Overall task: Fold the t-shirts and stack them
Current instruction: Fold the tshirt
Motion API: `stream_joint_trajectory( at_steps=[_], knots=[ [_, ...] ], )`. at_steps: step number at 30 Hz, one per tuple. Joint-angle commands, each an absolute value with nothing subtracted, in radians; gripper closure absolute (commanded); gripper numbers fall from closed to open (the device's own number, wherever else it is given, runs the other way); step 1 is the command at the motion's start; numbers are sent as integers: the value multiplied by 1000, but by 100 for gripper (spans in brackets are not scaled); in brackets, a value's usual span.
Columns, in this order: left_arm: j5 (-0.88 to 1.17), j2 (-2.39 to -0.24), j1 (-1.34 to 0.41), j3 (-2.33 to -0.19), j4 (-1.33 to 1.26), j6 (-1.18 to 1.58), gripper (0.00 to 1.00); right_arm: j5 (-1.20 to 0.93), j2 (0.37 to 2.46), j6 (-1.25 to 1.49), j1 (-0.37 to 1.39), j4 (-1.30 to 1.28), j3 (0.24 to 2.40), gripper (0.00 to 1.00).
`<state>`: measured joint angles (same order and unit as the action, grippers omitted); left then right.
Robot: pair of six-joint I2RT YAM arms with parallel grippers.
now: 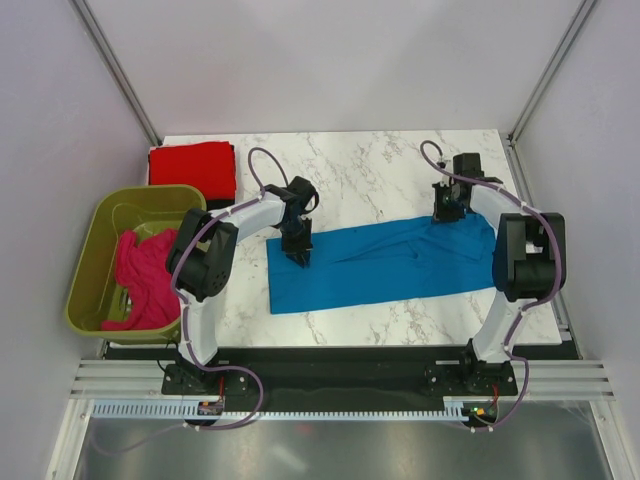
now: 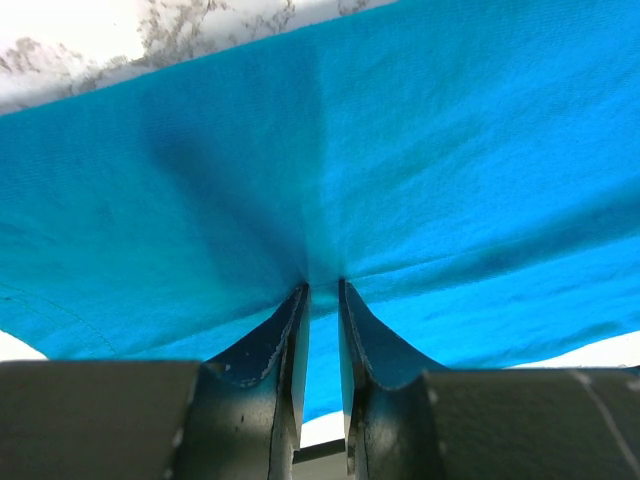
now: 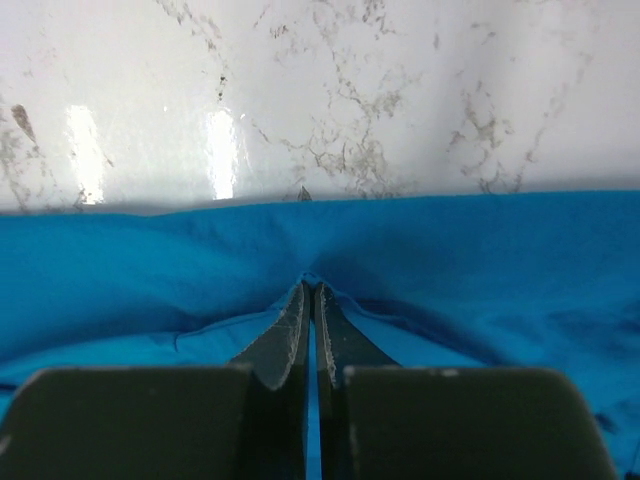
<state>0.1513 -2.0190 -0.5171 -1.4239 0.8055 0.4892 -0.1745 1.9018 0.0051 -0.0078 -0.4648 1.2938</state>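
A bright blue t-shirt (image 1: pixel 390 265) lies spread in a long band across the marble table (image 1: pixel 380 160). My left gripper (image 1: pixel 298 245) stands on its far left corner. In the left wrist view the left gripper (image 2: pixel 322 287) is slightly open on the blue t-shirt (image 2: pixel 450 150), with no cloth pinched up between the tips. My right gripper (image 1: pixel 447 212) is at the shirt's far right edge. In the right wrist view the right gripper (image 3: pixel 312 284) is shut on a small fold of the blue t-shirt (image 3: pixel 500 260). A red t-shirt (image 1: pixel 192 168) lies folded at the back left. A magenta-pink t-shirt (image 1: pixel 140 275) lies crumpled in the tub.
An olive-green plastic tub (image 1: pixel 130 212) stands at the left edge of the table, beside the left arm. Pale walls with metal posts enclose the table on three sides. Bare marble (image 3: pixel 350 100) lies beyond the blue shirt's far edge.
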Motion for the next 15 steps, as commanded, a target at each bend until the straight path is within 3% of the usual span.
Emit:
stream_joint_trajectory(
  at_steps=[1,15],
  knots=[
    [113,-2049,-509,-1431,785,492,75,-117,1781,100,-6,-472,1275,95],
    [95,-2065,-509,-1430,782,495,74,78,1502,248,40,-545,1017,100]
  ],
)
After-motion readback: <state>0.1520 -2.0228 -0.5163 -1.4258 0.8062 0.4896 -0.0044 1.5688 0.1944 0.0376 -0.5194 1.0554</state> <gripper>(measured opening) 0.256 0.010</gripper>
